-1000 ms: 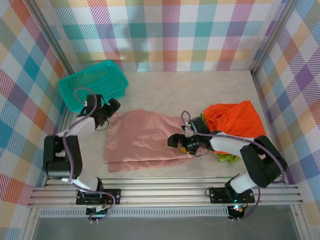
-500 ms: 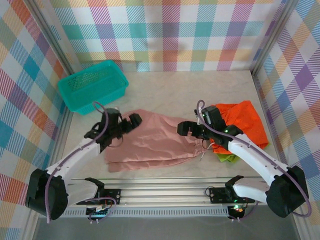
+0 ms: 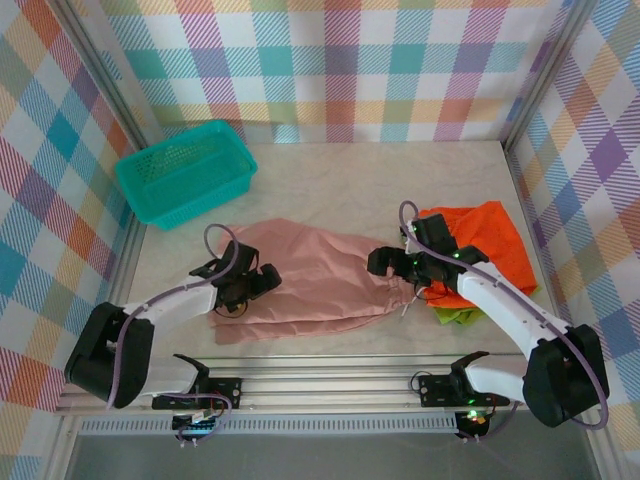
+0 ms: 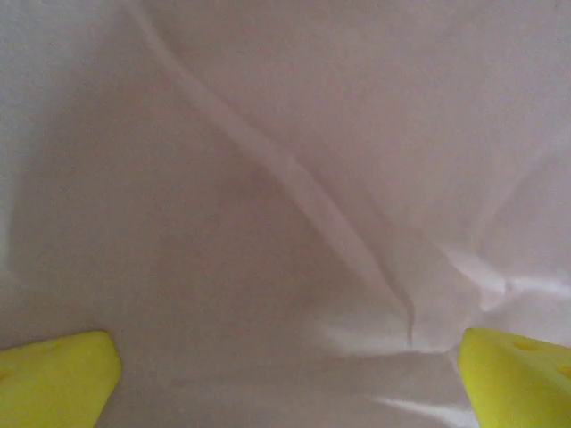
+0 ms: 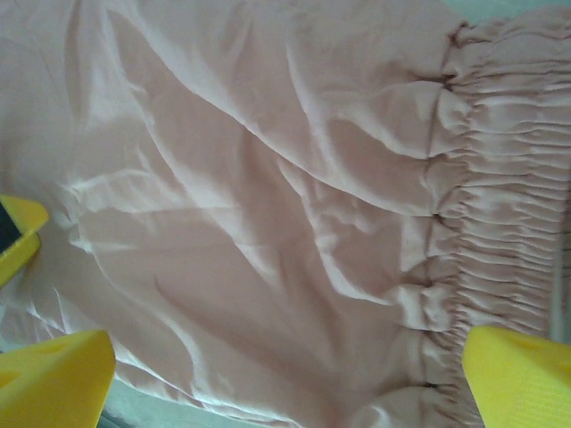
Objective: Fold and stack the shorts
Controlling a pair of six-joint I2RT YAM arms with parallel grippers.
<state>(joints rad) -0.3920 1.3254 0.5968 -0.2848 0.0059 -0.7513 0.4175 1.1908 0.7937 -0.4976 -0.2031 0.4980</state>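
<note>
On the pale table (image 3: 330, 180), dusty pink cloth shorts (image 3: 310, 285) lie spread under my left gripper (image 3: 262, 281) and right gripper (image 3: 381, 263), both wide open, empty. Pinching only one layer could bunch the fold.

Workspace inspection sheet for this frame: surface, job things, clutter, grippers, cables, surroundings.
Surface: pale table, no spills seen.
Job's things: pink shorts laid out mid-table, waist toward the right; orange shorts bunched at right, over the green shorts.
Clutter: teal basket far left, nothing seen inside.
Grippers: left gripper and right gripper open over the pink shorts, holding nothing.
Cables: purple cable looped at each wrist, no snag seen.
Surroundings: plaid walls on three sides.
</note>
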